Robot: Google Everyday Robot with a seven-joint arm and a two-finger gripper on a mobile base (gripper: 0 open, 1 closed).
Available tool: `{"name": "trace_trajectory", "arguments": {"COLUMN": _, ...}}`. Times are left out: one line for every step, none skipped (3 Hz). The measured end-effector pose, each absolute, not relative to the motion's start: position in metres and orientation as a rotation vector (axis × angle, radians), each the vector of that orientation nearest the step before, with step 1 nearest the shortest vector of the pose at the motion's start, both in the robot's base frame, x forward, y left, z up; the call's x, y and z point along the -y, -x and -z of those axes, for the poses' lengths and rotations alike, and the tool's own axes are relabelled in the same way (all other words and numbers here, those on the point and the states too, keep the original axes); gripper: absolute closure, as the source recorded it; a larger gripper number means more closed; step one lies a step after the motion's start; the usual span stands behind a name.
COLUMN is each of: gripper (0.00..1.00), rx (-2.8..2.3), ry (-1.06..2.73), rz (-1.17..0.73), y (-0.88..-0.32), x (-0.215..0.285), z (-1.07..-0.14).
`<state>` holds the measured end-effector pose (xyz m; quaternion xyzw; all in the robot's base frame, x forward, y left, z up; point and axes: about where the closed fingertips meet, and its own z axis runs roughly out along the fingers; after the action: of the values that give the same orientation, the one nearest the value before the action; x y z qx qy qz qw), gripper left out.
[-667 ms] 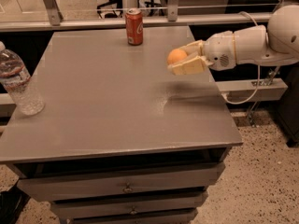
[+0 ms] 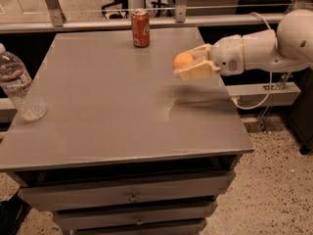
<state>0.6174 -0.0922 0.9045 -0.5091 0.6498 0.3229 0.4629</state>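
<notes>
Grey and flat, the table [image 2: 112, 126] with drawers below carries a red can [image 2: 141, 28] at its far edge and a water bottle [image 2: 19, 89] at its left edge, and above its right side you see the gripper [image 2: 186, 63] in the air. Its fingers [image 2: 198, 71] are closed from two sides on a small orange [image 2: 183, 60], which is lifted clear of the table, well apart from the can. I judge the orange light, round and slightly soft, so it may roll out; hold it across its widest middle, with gentle pressure.

We read this as an office lab: drawered bench [image 2: 122, 131], speckled floor [image 2: 279, 180], office chairs [image 2: 115, 11] behind; the hand [image 2: 185, 64] holds an orange [image 2: 183, 59] above the bench's right side.
</notes>
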Motion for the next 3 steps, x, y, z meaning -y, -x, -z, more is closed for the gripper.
{"name": "trace_trajectory", "arguments": {"gripper": 1.0, "rx": -1.523, "ry": 1.25, "rz": -0.901, "y": -0.614, "x": 0.062, "z": -0.898}}
{"name": "trace_trajectory", "arguments": {"gripper": 1.0, "rx": -1.443, "ry": 1.315, "rz": -1.041, "y": -0.588, "x": 0.011, "z": -0.897}}
{"name": "trace_trajectory", "arguments": {"gripper": 1.0, "rx": -1.372, "ry": 1.417, "rz": -1.182, "y": -0.551, "x": -0.044, "z": -0.891}}
